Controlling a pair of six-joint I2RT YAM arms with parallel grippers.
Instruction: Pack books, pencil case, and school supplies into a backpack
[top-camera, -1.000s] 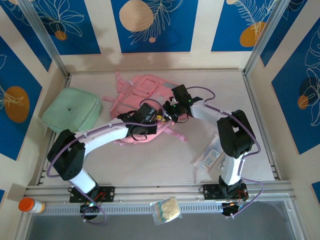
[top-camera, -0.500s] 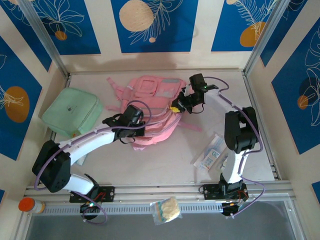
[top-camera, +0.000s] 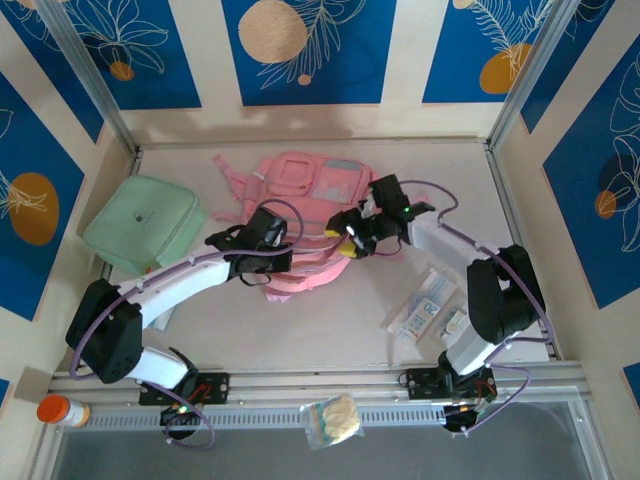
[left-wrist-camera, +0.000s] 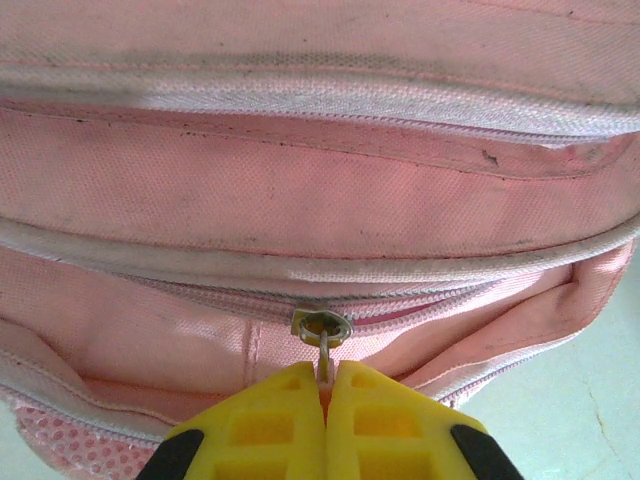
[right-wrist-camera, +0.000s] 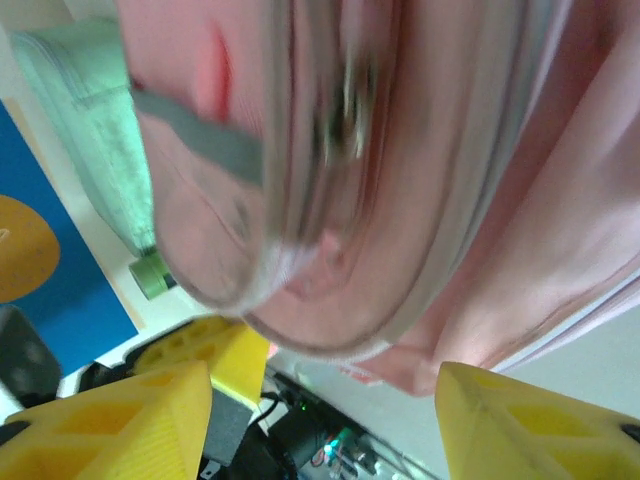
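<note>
The pink backpack (top-camera: 300, 195) lies at the back middle of the table. My left gripper (top-camera: 283, 262) is at its near edge, shut on a metal zipper pull (left-wrist-camera: 322, 328) of the backpack (left-wrist-camera: 300, 190); the yellow fingers (left-wrist-camera: 325, 385) pinch the tab. My right gripper (top-camera: 347, 242) stands open at the bag's right side, with blurred pink fabric (right-wrist-camera: 420, 200) just beyond the open gripper (right-wrist-camera: 325, 420) and nothing between its fingers. A white packet with blue print (top-camera: 420, 312) and a small white piece (top-camera: 455, 322) lie at the right front. The books are out of view.
A mint-green square pouch (top-camera: 145, 222) lies at the left, near the wall. An orange-capped bottle (top-camera: 58, 410) and a small clear bag (top-camera: 333, 418) rest on the front rail. Patterned walls close in the table on three sides.
The right gripper has opened and swung down and left to the backpack's right side. The left arm pulled left earlier with the bag and has since held still.
</note>
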